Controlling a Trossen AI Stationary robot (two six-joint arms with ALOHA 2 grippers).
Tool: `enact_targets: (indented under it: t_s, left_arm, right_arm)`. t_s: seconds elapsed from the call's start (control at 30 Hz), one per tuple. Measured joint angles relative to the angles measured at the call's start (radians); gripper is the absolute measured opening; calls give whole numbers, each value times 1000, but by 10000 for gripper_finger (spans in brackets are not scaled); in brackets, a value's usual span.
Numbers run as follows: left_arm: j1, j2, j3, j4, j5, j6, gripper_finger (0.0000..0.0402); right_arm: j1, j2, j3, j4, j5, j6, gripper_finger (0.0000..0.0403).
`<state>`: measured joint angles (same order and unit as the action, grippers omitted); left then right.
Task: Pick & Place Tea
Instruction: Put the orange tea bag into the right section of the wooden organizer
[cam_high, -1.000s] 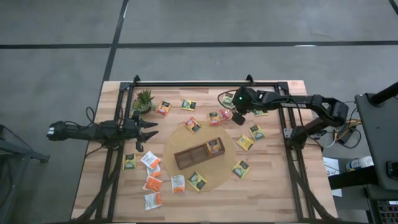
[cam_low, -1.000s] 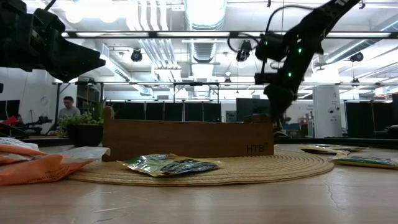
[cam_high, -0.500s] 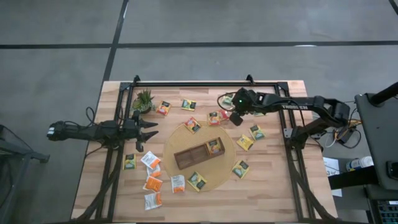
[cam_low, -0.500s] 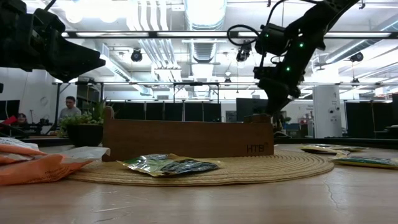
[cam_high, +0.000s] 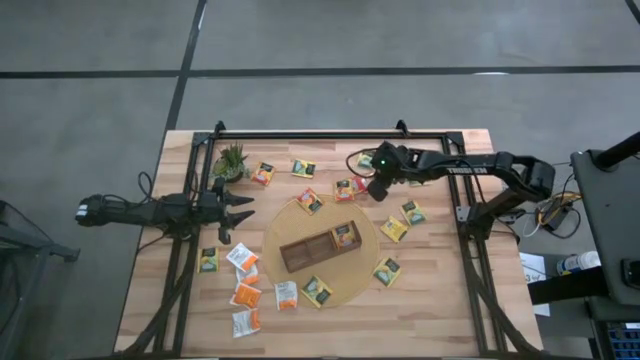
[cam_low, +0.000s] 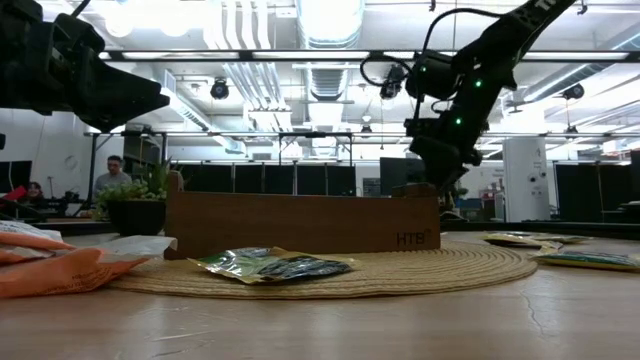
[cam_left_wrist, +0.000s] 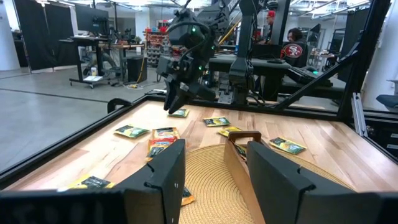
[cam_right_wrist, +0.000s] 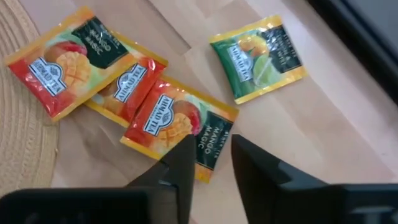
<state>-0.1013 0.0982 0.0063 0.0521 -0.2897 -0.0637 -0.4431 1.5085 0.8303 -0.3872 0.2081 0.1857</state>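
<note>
Orange mango sachets (cam_right_wrist: 177, 127) are overlapped on the table (cam_right_wrist: 348, 130) below the right gripper (cam_right_wrist: 210, 163), jaws slightly parted, nothing held; the left gripper (cam_high: 238, 208) is parked wide, empty.

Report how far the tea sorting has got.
Done: one sachet lies in the wooden tray on the round mat.
In hand: the right gripper hangs empty, jaws apart, above the mango sachet by the mat's far edge.
Left: the other sachets scattered over the table. The left gripper waits open near the plant.
</note>
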Motion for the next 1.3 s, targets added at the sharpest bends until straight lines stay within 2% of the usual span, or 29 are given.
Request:
enact_targets:
  t_s: [0.33,0.4,0.57,0.67,0.87,1.0,1.17,1.3]
  left_arm:
    - [0,0,0,0,0,0,165]
    - [0,0,0,0,0,0,165]
    - [0,0,0,0,0,0,165]
    - [0,0,0,0,0,0,165]
    - [0,0,0,0,0,0,165]
    - [0,0,0,0,0,0,165]
    - [0,0,0,0,0,0,165]
    - [0,0,0,0,0,0,165]
  right_arm:
    - [-45,125,18,42,-8,31,213]
    - [-62,152,23,44,-16,41,223]
    - [-104,220,29,71,-122,46,234]
    - [-122,252,32,75,-138,46,233]
    - [-148,260,45,62,-143,43,194]
    - [-149,236,46,59,-128,16,131]
    - [-151,221,43,50,-118,8,33]
    - [-150,218,43,45,-98,-14,15]
